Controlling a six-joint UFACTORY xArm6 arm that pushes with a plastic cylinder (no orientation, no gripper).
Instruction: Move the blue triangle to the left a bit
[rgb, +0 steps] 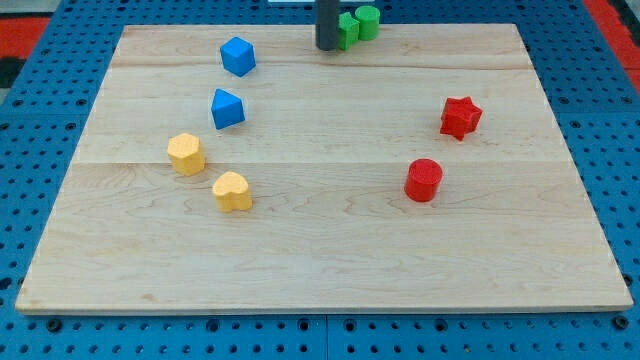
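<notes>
The blue triangle (227, 108) lies on the wooden board (320, 240) at the upper left. A blue cube (238, 56) sits just above it, toward the view's top. My tip (327, 46) stands near the board's top edge at centre, well to the right of and above the blue triangle. It is right beside a green block (348, 29) on its right, and whether they touch I cannot tell.
A green cylinder (367, 21) stands by the green block at the top edge. A yellow hexagon-like block (186, 153) and a yellow heart (232, 190) lie below the blue triangle. A red star (460, 117) and a red cylinder (423, 180) are at the right.
</notes>
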